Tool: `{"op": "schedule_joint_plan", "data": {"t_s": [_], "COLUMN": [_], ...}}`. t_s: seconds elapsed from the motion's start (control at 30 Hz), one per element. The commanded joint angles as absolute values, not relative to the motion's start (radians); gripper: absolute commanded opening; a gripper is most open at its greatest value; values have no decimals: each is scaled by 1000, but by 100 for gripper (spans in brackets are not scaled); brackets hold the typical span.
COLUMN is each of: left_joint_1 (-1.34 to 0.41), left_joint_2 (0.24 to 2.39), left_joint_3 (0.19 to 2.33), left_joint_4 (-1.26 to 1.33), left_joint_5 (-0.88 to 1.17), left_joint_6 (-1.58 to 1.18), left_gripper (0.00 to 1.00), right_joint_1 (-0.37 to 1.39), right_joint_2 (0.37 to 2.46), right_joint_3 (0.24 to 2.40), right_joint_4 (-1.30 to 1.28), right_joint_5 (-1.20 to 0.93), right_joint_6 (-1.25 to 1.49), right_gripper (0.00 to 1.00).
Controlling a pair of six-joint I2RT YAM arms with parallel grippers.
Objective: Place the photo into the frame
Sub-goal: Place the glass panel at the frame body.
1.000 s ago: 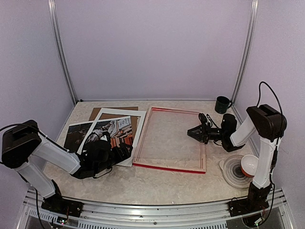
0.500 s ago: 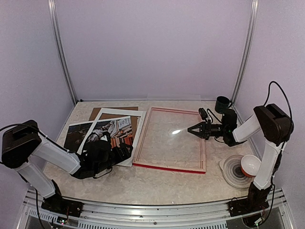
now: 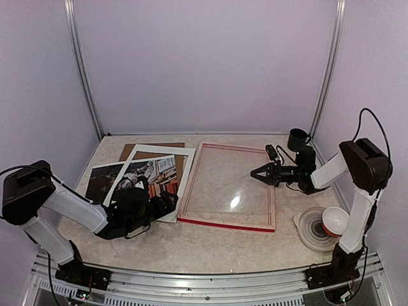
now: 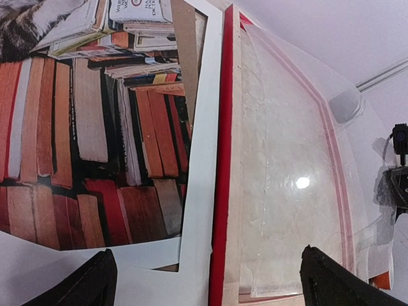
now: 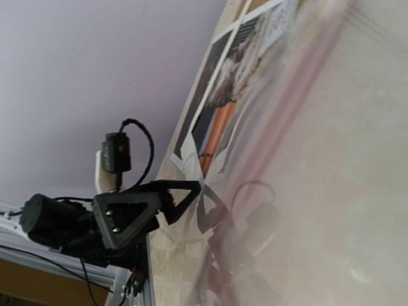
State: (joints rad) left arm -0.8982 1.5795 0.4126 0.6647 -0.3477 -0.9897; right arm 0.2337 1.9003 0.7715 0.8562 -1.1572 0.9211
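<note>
The photo (image 3: 143, 182) of a cat on books lies flat on the left, partly under a white mat (image 3: 186, 167). It fills the left half of the left wrist view (image 4: 83, 140). My left gripper (image 3: 160, 203) hovers open over the photo's near right corner, and its dark fingertips (image 4: 95, 284) straddle the mat (image 4: 205, 127) and the frame's red rail (image 4: 223, 159). The red frame (image 3: 223, 223) lies in the middle with a clear pane (image 3: 223, 185) in it. My right gripper (image 3: 254, 173) is shut on the pane's right edge, with its finger (image 5: 159, 204) mirrored in the pane (image 5: 331, 159).
A brown backing board (image 3: 137, 150) lies under the mat at the back left. A dark mug (image 3: 296, 139) stands at the back right. A stack of dishes (image 3: 314, 229) holding a red-and-white bowl (image 3: 335, 220) sits by the right arm's base.
My right gripper rose slightly toward the back right and closed to a point at the pane's edge. The glare on the pane then slid toward the near rail. The left arm stayed still.
</note>
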Motion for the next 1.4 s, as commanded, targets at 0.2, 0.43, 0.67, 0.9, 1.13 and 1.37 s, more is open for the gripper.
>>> {"op": "schedule_joint_plan", "data": {"t_s": [0.2,0.43,0.67,0.9,1.13,1.37], "left_joint_1": [-907,-907,-906,-907,-907,-908], "left_joint_2": [1575,1575,1573,1581,1583,1580], "left_joint_3": [413,413,411,415,418,418], "left_joint_4": [670,670,670,673,671,671], "left_joint_5": [-354,-356,-359,-355,-351,-351], "left_joint_6": [-989,-988,-989,-990,-990,-991], "left_gripper": [99,99,99,99,99,99], "right_joint_1": [236,232,224,207,202,198], "right_joint_2": [1958,1992,1993,2000,2024,2028], "right_joint_3": [766,779,773,775,783,782], "right_joint_4": [825,801,764,705,702,692], "right_joint_5": [-1128,-1122,-1125,-1138,-1156,-1160], "right_joint_6": [850,831,803,750,751,744], "right_gripper": [8,8,9,11,13,14]}}
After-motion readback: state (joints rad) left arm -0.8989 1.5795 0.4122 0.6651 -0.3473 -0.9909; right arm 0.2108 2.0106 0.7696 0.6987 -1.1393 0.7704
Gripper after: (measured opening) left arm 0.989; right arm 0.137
